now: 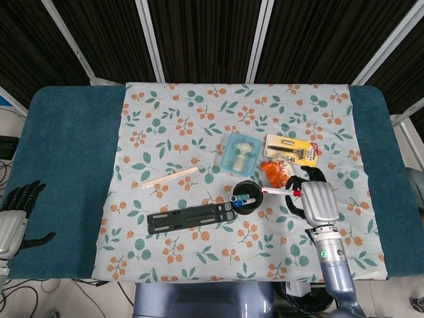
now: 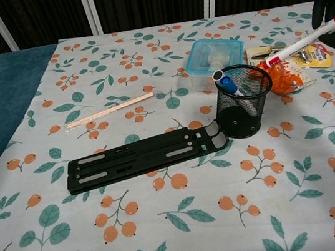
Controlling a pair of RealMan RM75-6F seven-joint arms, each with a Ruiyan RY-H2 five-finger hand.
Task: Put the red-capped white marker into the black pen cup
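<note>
One marker (image 2: pixel 306 41) pinched in right hand (image 1: pixel 317 201) | tip points left-down toward cup (image 2: pixel 245 109) | left hand (image 1: pixel 14 215) idle, fingers apart

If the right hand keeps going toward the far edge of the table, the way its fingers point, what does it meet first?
Probably the yellow razor pack, just beyond the right hand and the orange snack packet. The hand is raised, so it might pass above.

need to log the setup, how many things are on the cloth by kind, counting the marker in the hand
Markers: 3, the red-capped white marker held by the right hand, and a blue-capped and a green-capped one in the cup
Pen cups: 1
Black flat stands: 1
Lidded food boxes: 1
Packaged items: 2, orange pack, yellow card
Wooden sticks: 1
Total: 9
</note>
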